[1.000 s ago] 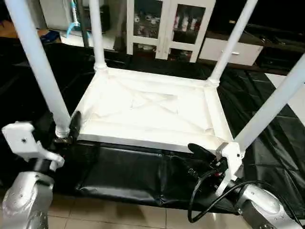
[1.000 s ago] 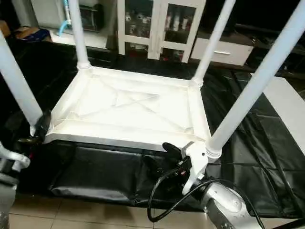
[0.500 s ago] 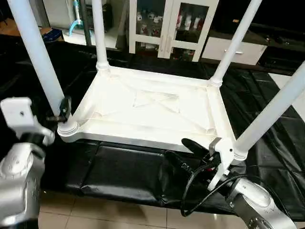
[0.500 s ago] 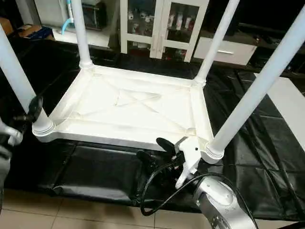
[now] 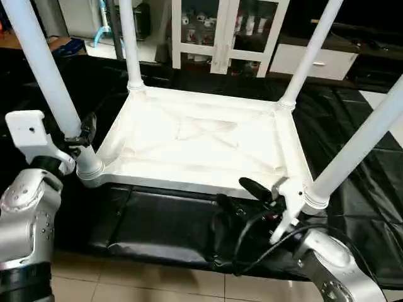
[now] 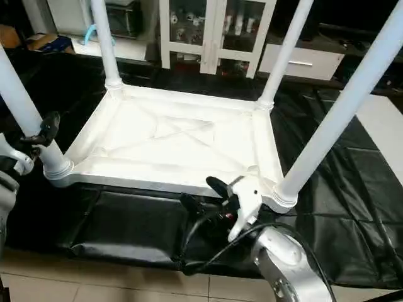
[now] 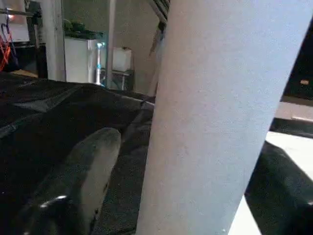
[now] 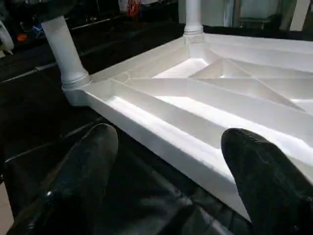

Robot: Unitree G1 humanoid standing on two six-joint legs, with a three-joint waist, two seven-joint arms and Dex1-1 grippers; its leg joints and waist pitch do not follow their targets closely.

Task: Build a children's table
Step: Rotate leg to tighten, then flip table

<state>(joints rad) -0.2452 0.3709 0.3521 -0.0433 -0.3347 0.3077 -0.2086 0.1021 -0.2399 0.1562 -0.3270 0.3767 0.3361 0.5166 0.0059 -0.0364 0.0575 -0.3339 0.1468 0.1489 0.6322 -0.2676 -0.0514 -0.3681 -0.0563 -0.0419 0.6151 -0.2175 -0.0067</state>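
1. The left gripper (image 5: 82, 135) is at the near-left leg (image 5: 47, 82), just above the flared end seated in the tabletop's near-left corner socket. A second ago it sat lower, at the socket itself. One black finger (image 7: 93, 161) lies beside the tube in the left wrist view; the other is on its far side, but I cannot tell whether the jaws clasp the leg or merely flank it.
2. The children's table (image 5: 201, 141) lies upside down on a black sheet (image 5: 157, 226), ribbed X-braced underside up, all four legs standing in the corner sockets. Its near-left corner now sits higher in the head views than a second ago, though the camera has shifted too.
3. The far-left leg (image 5: 129, 44) and far-right leg (image 5: 308, 60) rise from the far corners, as before.
4. The right gripper (image 5: 261, 195) stays at the near edge of the tabletop, close to the near-right corner. Its two fingers (image 8: 90, 161) are spread wide with the tabletop's rim between them, holding nothing.
5. The near-right leg (image 5: 359, 145) stands just beside that gripper.
6. A white cabinet (image 5: 230, 31) stands beyond the far edge.
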